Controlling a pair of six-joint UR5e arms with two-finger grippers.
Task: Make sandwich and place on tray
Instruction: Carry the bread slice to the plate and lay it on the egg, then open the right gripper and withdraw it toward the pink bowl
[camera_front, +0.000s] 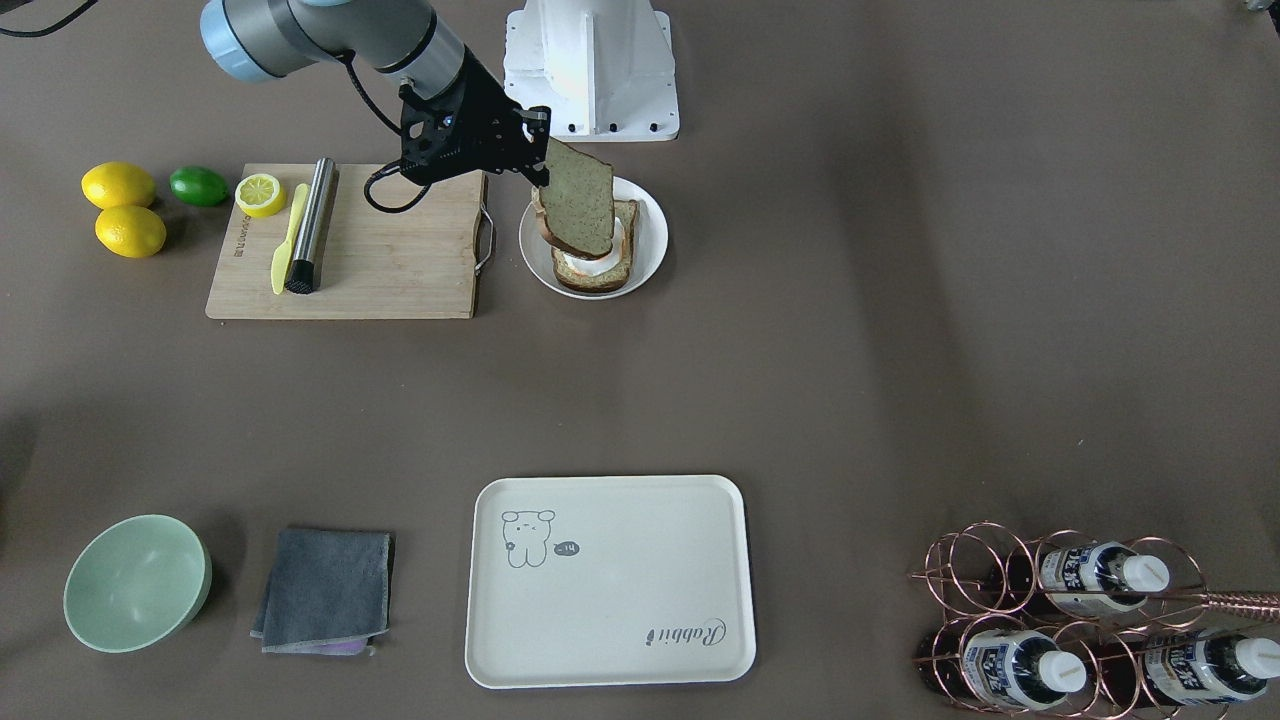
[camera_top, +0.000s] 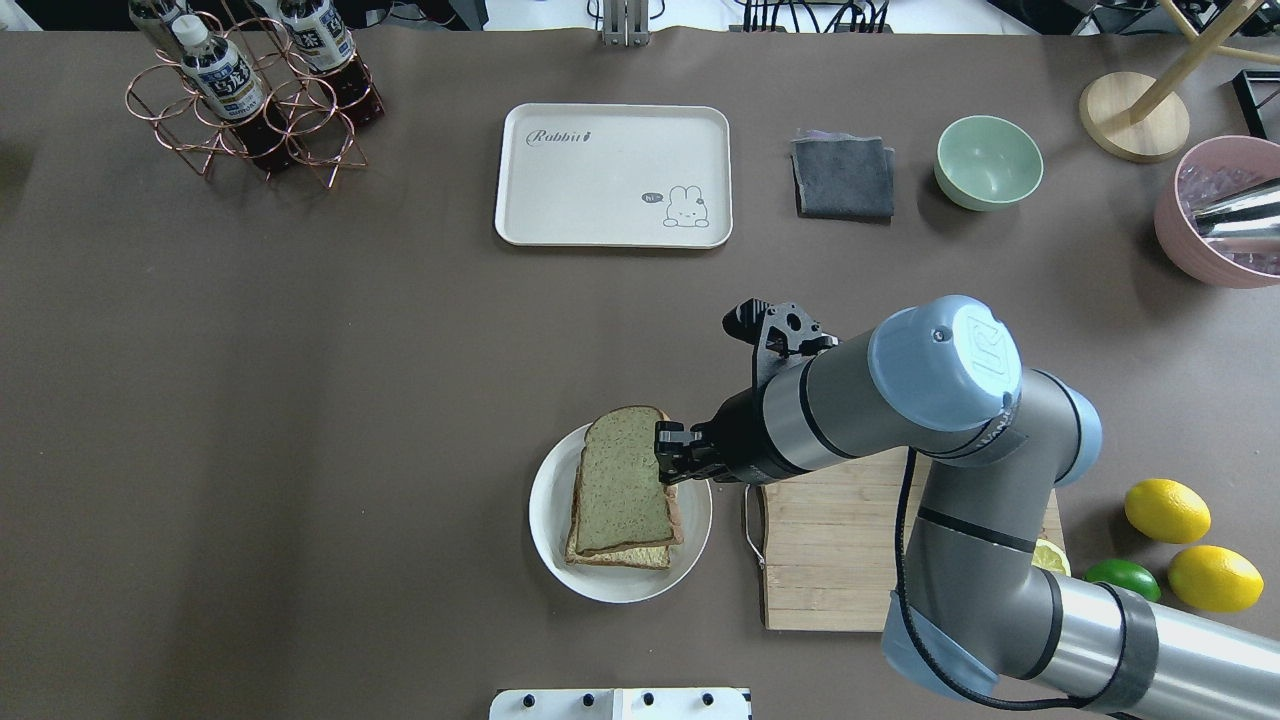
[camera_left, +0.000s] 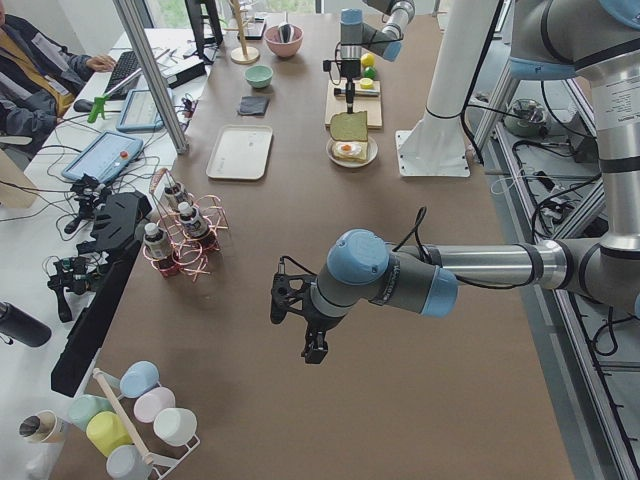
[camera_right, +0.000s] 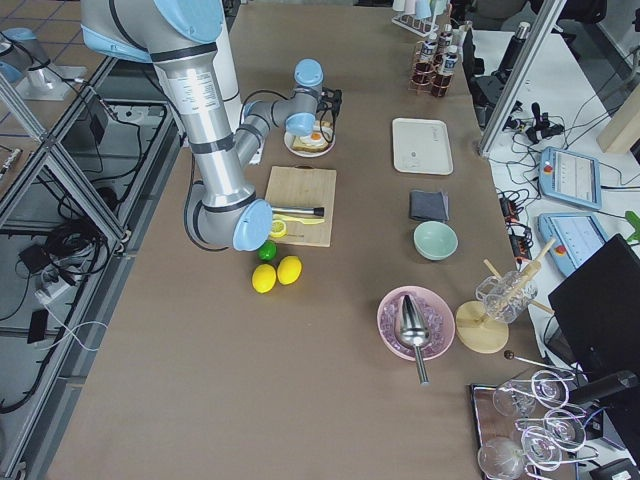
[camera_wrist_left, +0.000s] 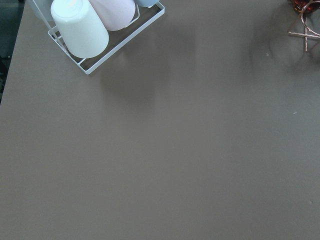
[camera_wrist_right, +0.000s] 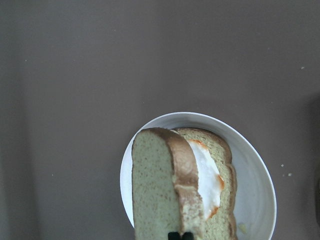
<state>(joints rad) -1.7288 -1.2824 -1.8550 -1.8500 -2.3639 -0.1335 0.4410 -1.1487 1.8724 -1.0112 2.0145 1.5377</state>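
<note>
Looking down with the robot at 6 o'clock, the right end effector is clenching the top slice by its 3 o'clock edge. The bread is hanging tilted, not flat, over the plate. Below it the bottom slice is lying flat with the egg on top, uncovered. The held slice's long axis is running roughly 12 to 6, close to the lower one's, so I reckon it needs levelling and lowering, with little sideways shift.

The tray is waiting well apart at 12 o'clock, with bare worktop between. The cutting board is crowding the plate just beside it at 3 o'clock.

The left end effector is hovering far off, and I cannot tell whether it is open or closed. The right arm is plainly the nearer one.
</note>
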